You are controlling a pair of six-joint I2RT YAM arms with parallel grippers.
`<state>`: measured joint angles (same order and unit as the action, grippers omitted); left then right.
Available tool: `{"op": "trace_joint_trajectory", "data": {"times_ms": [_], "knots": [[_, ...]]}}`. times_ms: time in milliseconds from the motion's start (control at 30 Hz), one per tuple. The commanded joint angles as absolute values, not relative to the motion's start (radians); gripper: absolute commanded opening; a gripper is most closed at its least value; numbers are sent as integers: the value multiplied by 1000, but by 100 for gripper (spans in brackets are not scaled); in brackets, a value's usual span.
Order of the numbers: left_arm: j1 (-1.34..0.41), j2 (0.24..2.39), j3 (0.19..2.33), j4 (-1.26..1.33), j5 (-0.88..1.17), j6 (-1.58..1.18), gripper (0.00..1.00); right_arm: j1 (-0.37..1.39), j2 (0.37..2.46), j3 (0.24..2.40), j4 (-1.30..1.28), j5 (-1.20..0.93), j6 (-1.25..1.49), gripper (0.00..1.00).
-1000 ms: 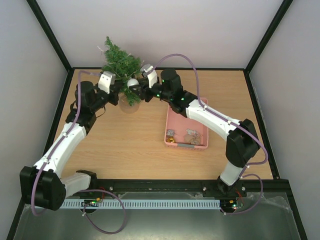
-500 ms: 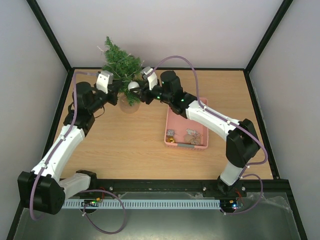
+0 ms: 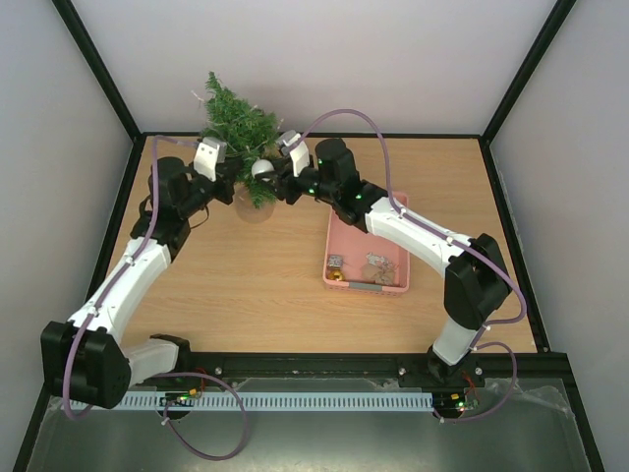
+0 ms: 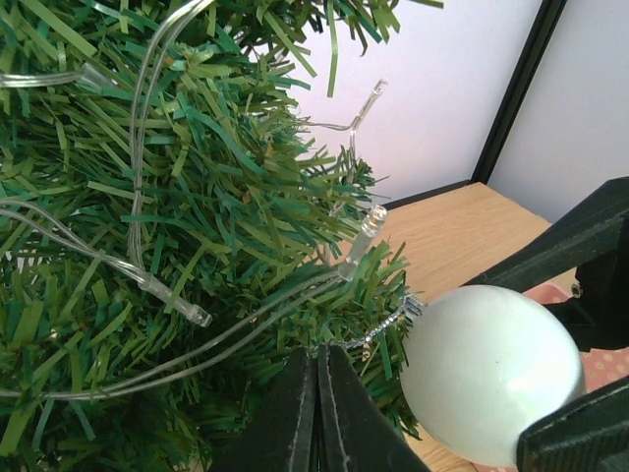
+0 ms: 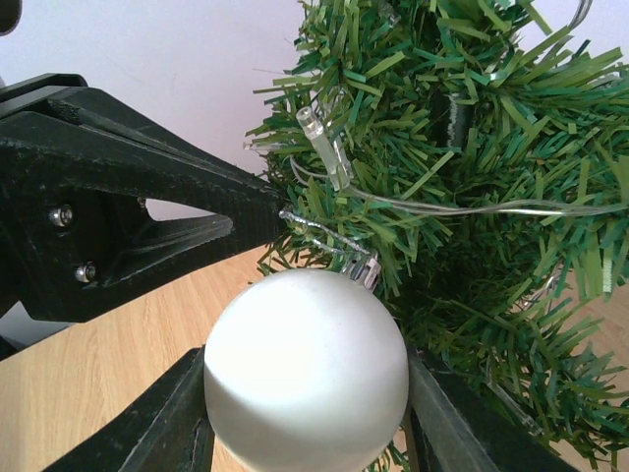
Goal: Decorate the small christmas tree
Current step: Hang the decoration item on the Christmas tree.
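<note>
The small christmas tree (image 3: 239, 126) stands at the back left of the table, its dark green branches filling the left wrist view (image 4: 197, 206) and the right side of the right wrist view (image 5: 482, 177). My right gripper (image 3: 269, 174) (image 5: 307, 393) is shut on a white ball ornament (image 3: 261, 167) (image 5: 305, 369) (image 4: 486, 383), held against the tree's lower branches. A thin silver hanging loop (image 4: 385, 328) (image 5: 324, 234) runs from the ball's cap to my left gripper (image 4: 316, 352) (image 3: 236, 185), which is shut on the loop right at the foliage.
A pink basket (image 3: 366, 286) with several small ornaments lies right of the tree, under the right forearm. A clear light string (image 4: 138, 157) winds through the branches. White walls and black frame posts stand close behind the tree.
The left wrist swayed slightly left and came back. The ball, the loop and the right gripper sit in nearly the same place.
</note>
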<state>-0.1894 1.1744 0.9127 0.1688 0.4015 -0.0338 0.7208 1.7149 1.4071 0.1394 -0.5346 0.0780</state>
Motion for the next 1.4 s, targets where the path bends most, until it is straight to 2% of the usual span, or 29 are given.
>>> {"op": "trace_joint_trajectory", "data": {"times_ms": [0, 833, 1367], "knots": [[-183, 1193, 955, 214, 409, -33, 2, 717, 1701, 1441, 132, -512, 62, 42], [-183, 1214, 956, 252, 515, -36, 2, 717, 1660, 1368, 85, -509, 90, 45], [-184, 1213, 956, 273, 549, -54, 2, 717, 1563, 1258, 107, -515, 131, 59]]}}
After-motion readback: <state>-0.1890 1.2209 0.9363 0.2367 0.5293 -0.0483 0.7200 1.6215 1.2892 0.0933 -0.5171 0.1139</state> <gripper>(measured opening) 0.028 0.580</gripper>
